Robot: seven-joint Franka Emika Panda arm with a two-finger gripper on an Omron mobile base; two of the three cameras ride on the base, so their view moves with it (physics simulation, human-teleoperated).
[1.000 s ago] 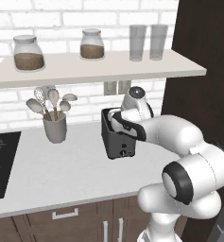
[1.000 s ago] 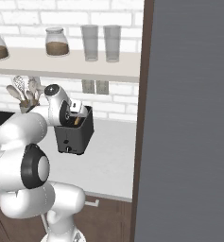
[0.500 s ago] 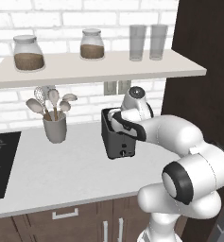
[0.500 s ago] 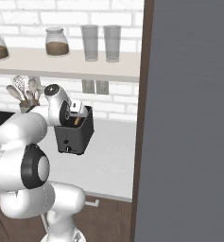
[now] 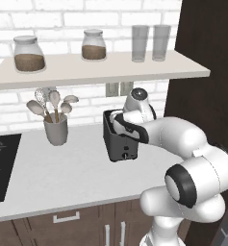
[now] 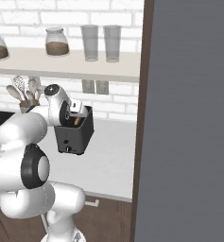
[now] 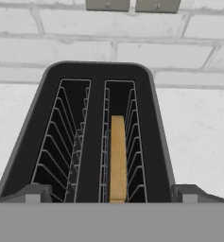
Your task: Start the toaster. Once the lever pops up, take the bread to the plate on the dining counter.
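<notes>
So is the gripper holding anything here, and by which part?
Nothing is held. The gripper is open above the toaster, and the bread sits untouched in one slot.

No visible change (seemingly) anywhere.

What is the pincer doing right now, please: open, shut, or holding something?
Pincer: open and empty, poised over the toaster, its fingertips straddling the slots; the bread sits ungripped in the right-hand slot.

Bread (image 7: 116, 158) upright in black toaster's (image 7: 97, 75) right slot
</notes>
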